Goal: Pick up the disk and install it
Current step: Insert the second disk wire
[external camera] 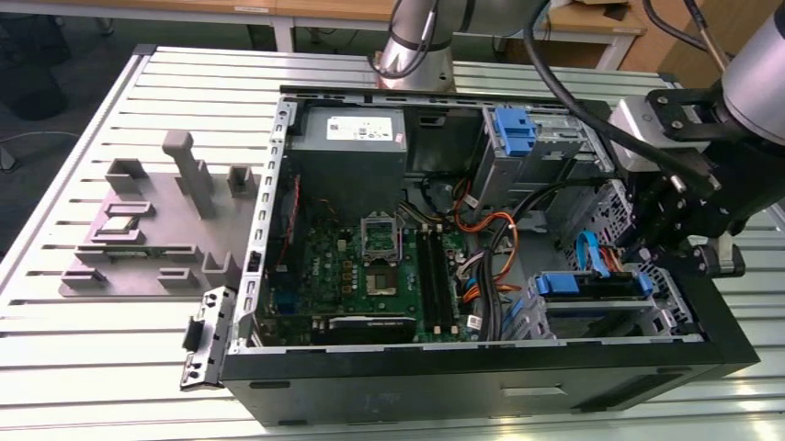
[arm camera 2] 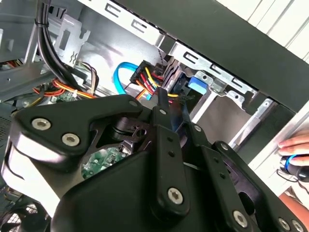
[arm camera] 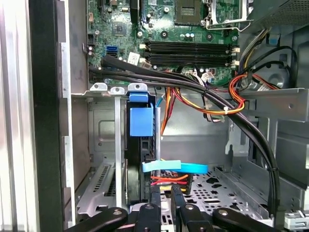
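Just ahead of claw (arm camera: 165,212), disk (arm camera: 141,159) seated upright in bay slot, cables attached; install judged nearly done. Claw fingers drawn together, nothing gripped.

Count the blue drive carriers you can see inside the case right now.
2. One carrier sits in the upper bay near the arm's base; the disk, blue-framed, stands in the lower bay beside the gripper. Others may be hidden.

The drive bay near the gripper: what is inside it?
The disk stands on edge in the drive bay, its blue frame tab showing. Cables run across it; the gripper covers its lower end.
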`<state>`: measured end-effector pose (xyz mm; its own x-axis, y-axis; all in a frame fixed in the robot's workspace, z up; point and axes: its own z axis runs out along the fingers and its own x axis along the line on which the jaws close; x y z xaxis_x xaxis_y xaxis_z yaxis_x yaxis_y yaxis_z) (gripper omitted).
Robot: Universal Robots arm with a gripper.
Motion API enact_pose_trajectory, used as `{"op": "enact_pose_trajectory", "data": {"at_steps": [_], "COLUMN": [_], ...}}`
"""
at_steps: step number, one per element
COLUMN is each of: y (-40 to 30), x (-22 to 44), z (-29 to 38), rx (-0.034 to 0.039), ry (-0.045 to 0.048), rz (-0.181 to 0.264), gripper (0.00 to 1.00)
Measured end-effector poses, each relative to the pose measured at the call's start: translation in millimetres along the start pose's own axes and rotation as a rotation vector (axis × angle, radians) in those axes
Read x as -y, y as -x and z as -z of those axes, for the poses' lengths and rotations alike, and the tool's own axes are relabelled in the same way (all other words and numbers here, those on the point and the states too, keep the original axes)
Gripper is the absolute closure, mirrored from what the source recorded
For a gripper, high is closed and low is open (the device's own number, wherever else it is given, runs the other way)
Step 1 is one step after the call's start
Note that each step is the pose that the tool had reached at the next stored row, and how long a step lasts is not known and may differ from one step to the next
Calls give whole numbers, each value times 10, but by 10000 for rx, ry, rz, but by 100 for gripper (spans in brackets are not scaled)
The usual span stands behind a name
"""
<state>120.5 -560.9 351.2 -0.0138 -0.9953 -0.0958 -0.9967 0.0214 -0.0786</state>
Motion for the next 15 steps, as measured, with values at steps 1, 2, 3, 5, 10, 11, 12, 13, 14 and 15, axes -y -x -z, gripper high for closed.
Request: {"op": "enact_pose_trajectory", "data": {"at_steps": [1,2,3,5,10,11,12,13,14,15], "y": [1,2,2,2,1,1,2,2,2,1], "x": [3,5,5,5,11,12,12,12,12,13], "z": [12,17,16,17,12,10,10,10,10,12], "rx": [-1,0,1,0,-11,-11,-11,-12,-12,-14], "ry": [2,4,5,5,378,486,495,502,509,511], "rz": [0,0,-1,-1,-36,-46,-47,-49,-49,-48], "gripper": [76,76,76,76,76,76,76,76,76,76]}}
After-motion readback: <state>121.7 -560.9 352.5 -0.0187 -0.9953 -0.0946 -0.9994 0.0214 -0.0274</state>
